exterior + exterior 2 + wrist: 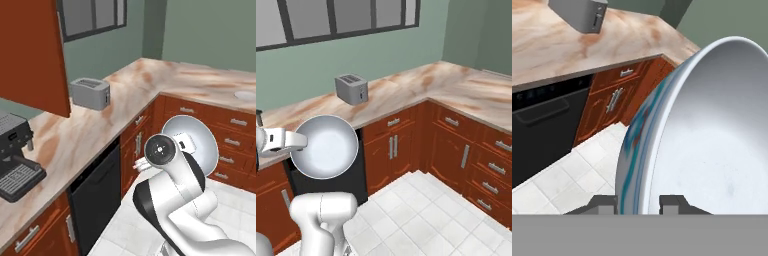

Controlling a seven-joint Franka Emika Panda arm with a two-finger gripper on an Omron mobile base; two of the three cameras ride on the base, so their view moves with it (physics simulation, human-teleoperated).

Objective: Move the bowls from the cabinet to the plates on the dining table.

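Gripper [636, 204] clamped on rim of bowl [325, 146], one finger inside, one outside. Bowl held in mid-air, tipped on edge, hollow facing right base camera; pale grey-blue inside, teal streaks on outer wall [637, 130] in hand view. Bowl out in front of dishwasher [301, 182], over tiled floor [421, 210], at or above counter [125, 95] level. Toaster [90, 93] on counter beyond dishwasher; coffee machine [15, 155] at its near end, under cabinet [32, 52].

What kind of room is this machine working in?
A home kitchen, by the look of it: a toaster sits on a marble-look counter, a coffee machine stands further along, and wooden drawers run beneath.
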